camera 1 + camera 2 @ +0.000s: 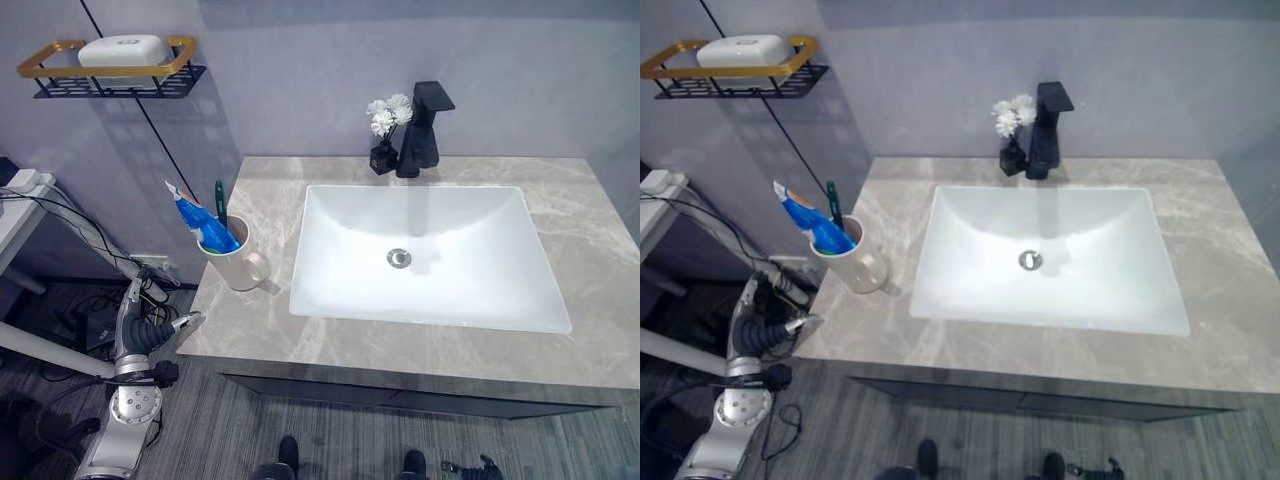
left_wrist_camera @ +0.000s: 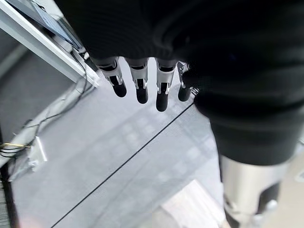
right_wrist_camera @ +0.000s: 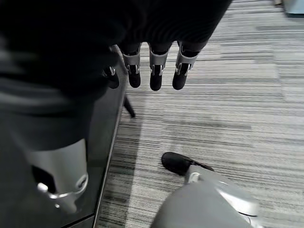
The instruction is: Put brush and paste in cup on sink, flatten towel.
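Observation:
A cream cup point(image 1: 238, 264) stands on the grey marble counter point(image 1: 250, 320), left of the basin. A blue toothpaste tube point(image 1: 203, 224) and a green toothbrush point(image 1: 220, 201) stick up out of it. A white folded towel point(image 1: 122, 50) lies on a gold-rimmed black wall shelf point(image 1: 110, 82) at the upper left. My left hand point(image 1: 148, 334) is beside the counter's left front corner, apart from the cup; its fingers point(image 2: 141, 88) are straight and hold nothing. My right hand point(image 3: 153, 71) hangs over the striped floor beside the dark cabinet, fingers straight and empty.
The white basin point(image 1: 330, 290) fills the counter's middle, with a black faucet point(image 1: 422, 130) and a small dark vase of white flowers point(image 1: 385, 135) behind it. A white table point(image 1: 20, 215) with cables stands to the left, close to my left arm.

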Tool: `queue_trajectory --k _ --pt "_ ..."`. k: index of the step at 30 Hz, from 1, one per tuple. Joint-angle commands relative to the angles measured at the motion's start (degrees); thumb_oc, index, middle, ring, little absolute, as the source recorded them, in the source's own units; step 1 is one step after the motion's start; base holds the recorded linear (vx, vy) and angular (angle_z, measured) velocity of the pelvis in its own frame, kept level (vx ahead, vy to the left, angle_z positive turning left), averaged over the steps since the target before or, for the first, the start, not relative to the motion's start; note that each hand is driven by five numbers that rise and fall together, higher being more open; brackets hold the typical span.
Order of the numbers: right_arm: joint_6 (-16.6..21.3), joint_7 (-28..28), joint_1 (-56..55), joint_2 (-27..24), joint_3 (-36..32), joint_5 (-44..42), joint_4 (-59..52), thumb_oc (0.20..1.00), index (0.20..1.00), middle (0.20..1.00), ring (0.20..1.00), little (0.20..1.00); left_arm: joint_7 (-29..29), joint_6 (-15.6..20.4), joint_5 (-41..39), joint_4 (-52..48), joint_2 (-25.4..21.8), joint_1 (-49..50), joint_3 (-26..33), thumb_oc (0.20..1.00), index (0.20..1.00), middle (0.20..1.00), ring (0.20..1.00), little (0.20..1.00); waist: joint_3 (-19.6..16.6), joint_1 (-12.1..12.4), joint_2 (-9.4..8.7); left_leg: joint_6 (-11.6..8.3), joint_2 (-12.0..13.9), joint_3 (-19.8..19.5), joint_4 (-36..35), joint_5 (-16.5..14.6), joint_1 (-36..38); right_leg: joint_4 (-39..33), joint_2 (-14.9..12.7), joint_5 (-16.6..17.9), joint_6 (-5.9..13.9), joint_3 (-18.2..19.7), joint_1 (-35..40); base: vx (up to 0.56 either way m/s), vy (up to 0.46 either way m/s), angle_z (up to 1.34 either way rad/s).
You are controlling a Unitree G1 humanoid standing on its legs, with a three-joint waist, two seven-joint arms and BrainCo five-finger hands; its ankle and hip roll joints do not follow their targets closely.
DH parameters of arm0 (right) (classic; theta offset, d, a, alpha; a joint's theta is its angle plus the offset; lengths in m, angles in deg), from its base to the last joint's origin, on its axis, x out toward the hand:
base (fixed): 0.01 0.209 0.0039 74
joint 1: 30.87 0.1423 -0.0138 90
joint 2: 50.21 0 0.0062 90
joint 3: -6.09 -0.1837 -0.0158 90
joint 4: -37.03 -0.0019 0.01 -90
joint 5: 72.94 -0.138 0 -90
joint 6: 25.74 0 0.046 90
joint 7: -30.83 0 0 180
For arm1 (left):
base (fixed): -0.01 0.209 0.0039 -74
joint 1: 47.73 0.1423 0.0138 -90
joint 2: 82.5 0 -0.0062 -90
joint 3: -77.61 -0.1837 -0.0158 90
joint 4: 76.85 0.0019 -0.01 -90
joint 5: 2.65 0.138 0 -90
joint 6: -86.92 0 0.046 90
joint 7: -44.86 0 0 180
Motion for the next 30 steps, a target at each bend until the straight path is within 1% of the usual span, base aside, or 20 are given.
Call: queue_trajectory --k 1,2,3,4,5,6,7,8,9,10,11,13,18,21,22,23,26,27,29,30 --pt "0.79 -0.62 0.24 0.53 2.88 0.61 -0.35 1.000 1.000 1.000 1.000 1.000 0.79 2.94 -1.19 -4.68 -2.97 0.07 2.57 1.000 1.000 1.000 1.000 1.000 0.20 -0.41 -1.07 2.87 -0.55 2.00 2.10 0.37 -2.91 11.93 1.20 5.14 -1.29 1.04 -2.12 0.13 0.262 -0.26" --pt "1.05 -0.99 0.11 0.87 3.31 0.42 -0.01 1.000 1.000 1.000 1.000 1.000 1.51 3.09 -1.84 -4.05 -2.52 0.08 2.10 1.000 1.000 1.000 1.000 1.000 0.09 -0.82 -0.92 2.98 -0.69 2.04 0.85 0.67 -1.65 12.77 5.12 2.07 -2.22 2.09 -3.39 0.12 0.226 -0.24" --pt "1.22 -1.30 -0.15 1.11 4.00 0.42 0.51 1.000 1.000 1.000 1.000 1.000 2.34 3.27 -2.61 -4.00 -2.17 0.23 1.74 1.000 1.000 1.000 1.000 1.000 0.14 -1.01 -0.79 3.06 -0.93 2.19 -0.13 0.94 -0.64 12.95 8.14 -0.07 -3.12 1.97 -4.71 0.09 0.218 -0.35" --pt "0.97 -1.55 -0.15 1.53 5.21 0.92 1.84 1.000 1.000 1.000 1.000 1.000 3.25 3.37 -4.08 -4.07 -1.55 0.47 1.51 1.000 1.000 1.000 1.000 1.000 -0.15 -0.54 -0.99 2.85 -1.59 3.40 -1.85 1.18 0.84 8.84 10.17 -1.25 -4.10 -2.18 -6.25 0.06 0.131 -0.40" --pt "1.01 -1.54 -0.19 1.55 5.25 0.92 1.90 1.000 1.000 1.000 1.000 1.000 3.31 3.38 -4.15 -4.08 -1.58 0.57 1.54 1.000 1.000 1.000 1.000 1.000 0.12 -0.67 -0.82 2.72 -1.40 3.23 -1.98 0.96 1.42 8.35 10.43 -1.29 -4.11 -2.42 -5.43 0.04 0.059 -0.39" --pt "0.69 -1.42 -0.42 1.70 5.42 1.61 2.19 1.000 1.000 1.000 1.000 1.000 4.26 3.33 -6.54 -4.21 -0.93 0.94 1.63 1.000 1.000 1.000 1.000 1.000 -0.03 -0.44 -1.06 2.51 -1.49 3.64 -2.01 0.62 2.01 5.10 9.95 -0.44 -4.10 -5.54 -4.93 0.06 -0.023 -0.20" --pt "0.70 -1.17 -0.60 1.32 5.50 1.92 2.25 1.000 1.000 1.000 1.000 1.000 6.12 3.96 -9.48 -3.56 0.07 0.99 0.46 1.000 1.000 1.000 1.000 1.000 -0.55 -1.99 -1.36 2.62 -1.47 2.69 -0.55 0.27 1.66 3.23 11.35 -0.34 -3.72 0.21 -3.35 0.04 -0.019 -0.03" --pt "0.70 -1.17 -0.57 1.33 5.48 1.92 2.24 1.000 1.000 1.000 1.000 1.000 6.12 4.02 -9.50 -3.48 0.05 0.92 0.45 1.000 1.000 1.000 1.000 1.000 -0.70 -1.87 -1.40 2.63 -1.45 2.82 -0.43 0.37 1.34 3.00 11.39 -0.04 -3.79 0.31 -3.56 0.07 -0.026 0.17" --pt "0.52 -1.26 -0.44 1.08 5.32 1.87 2.68 1.000 1.000 1.000 1.000 1.000 6.78 4.26 -10.39 -3.64 0.48 1.02 0.07 1.000 1.000 1.000 1.000 1.000 -0.81 -2.12 -1.63 2.68 -1.56 2.28 0.31 0.01 1.64 2.59 12.14 0.66 -3.32 3.60 -3.13 0.07 -0.026 0.19" --pt "0.00 -1.41 -0.06 0.68 4.87 2.61 4.11 1.000 1.000 1.000 1.000 1.000 8.17 4.09 -10.59 -4.83 0.67 1.91 0.54 1.000 1.000 1.000 1.000 1.000 -1.73 -1.09 -1.89 2.86 -1.55 3.09 1.09 -0.48 1.71 0.39 11.44 0.99 -3.25 1.89 -1.53 0.14 -0.034 0.11" --pt "-0.03 -1.41 -0.58 0.43 4.40 2.51 4.51 1.000 1.000 1.000 1.000 1.000 8.78 4.10 -10.60 -4.97 0.61 2.67 0.76 1.000 1.000 1.000 1.000 1.000 -2.25 -1.26 -1.88 2.87 -1.59 3.11 0.88 -0.92 2.56 -0.73 11.91 0.73 -3.31 2.66 -0.18 0.13 -0.031 -0.13" --pt "-0.43 -1.55 -1.03 0.11 2.98 1.95 6.13 1.000 1.000 1.000 1.000 1.000 9.77 3.77 -11.01 -5.59 0.06 4.35 1.91 1.000 1.000 1.000 1.000 1.000 -3.54 -1.08 -1.88 2.72 -1.63 3.42 0.77 -1.15 3.13 -2.76 12.04 1.14 -3.35 2.31 1.15 0.11 -0.026 -0.15" --pt "-0.50 -1.64 -1.01 -0.09 2.27 1.67 6.53 1.000 1.000 1.000 1.000 1.000 10.92 3.48 -12.81 -6.86 -0.51 6.80 4.12 1.000 1.000 1.000 1.000 1.000 -4.01 -0.86 -1.76 2.63 -1.63 3.09 1.05 -1.56 3.72 -3.89 12.01 1.10 -3.45 1.69 2.71 0.06 -0.020 -0.01" --pt "-0.42 -2.47 -1.10 -0.40 3.12 2.63 5.43 1.000 1.000 1.000 1.000 1.000 13.55 3.90 -16.81 -9.88 -1.72 10.40 6.86 1.000 1.000 1.000 1.000 1.000 -4.12 -0.36 -1.33 2.52 -1.65 2.64 0.56 -1.51 4.16 -4.66 11.89 0.96 -3.54 1.12 3.61 0.06 -0.020 0.03" --pt "-0.41 -3.26 -1.30 -0.44 3.59 3.20 4.72 1.000 1.000 1.000 1.000 1.000 15.50 4.29 -18.70 -12.64 -2.72 12.97 8.64 1.000 1.000 1.000 1.000 1.000 -4.04 -0.05 -1.06 2.49 -1.72 2.33 0.13 -1.40 4.21 -4.99 11.91 0.93 -3.55 1.06 3.75 0.04 -0.007 0.03" --pt "-0.43 -3.27 -1.37 -0.39 3.71 3.20 4.69 1.000 1.000 1.000 1.000 1.000 15.62 4.17 -18.80 -12.88 -2.72 13.26 8.86 1.000 1.000 1.000 1.000 1.000 -4.13 -0.18 -1.11 2.48 -1.72 2.29 0.07 -1.37 4.23 -5.03 11.91 0.93 -3.56 1.02 3.77 0.04 -0.006 0.04" --pt "-0.47 -4.10 -1.33 -0.33 4.82 4.42 3.98 1.000 1.000 1.000 1.000 1.000 18.57 4.98 -23.49 -16.85 -4.07 15.38 10.37 1.000 1.000 1.000 1.000 1.000 -3.96 0.36 -0.79 2.35 -1.82 1.88 -0.62 -1.07 4.10 -5.51 11.86 0.91 -3.48 0.63 3.85 0.03 -0.008 0.14" --pt "-0.43 -4.56 -1.33 -0.23 5.64 5.15 3.71 1.000 1.000 1.000 1.000 1.000 19.96 5.22 -26.25 -18.42 -4.62 15.97 10.90 0.652 0.652 0.652 0.652 0.652 -3.99 0.45 -0.74 2.34 -1.87 1.69 -0.94 -0.90 4.00 -5.50 11.85 0.94 -3.48 0.54 3.69 0.04 -0.013 0.19" --pt "-0.76 -5.43 -0.89 -0.58 6.98 6.79 3.44 1.000 1.000 1.000 1.000 1.000 24.71 5.35 -35.40 -22.44 -5.94 16.80 11.03 0.200 0.200 0.200 0.200 0.200 -3.65 0.94 -0.35 2.18 -1.93 1.21 -1.71 -0.32 3.64 -5.64 11.80 1.06 -3.46 0.34 3.31 0.02 -0.006 0.07" --pt "-0.76 -5.44 -0.88 -0.57 6.99 6.80 3.44 1.000 1.000 1.000 1.000 1.000 24.80 5.33 -35.51 -22.48 -5.96 16.87 11.12 0.200 0.200 0.200 0.200 0.200 -3.68 0.91 -0.36 2.18 -1.93 1.20 -1.75 -0.30 3.63 -5.64 11.80 1.06 -3.46 0.33 3.28 0.02 -0.011 0.04"
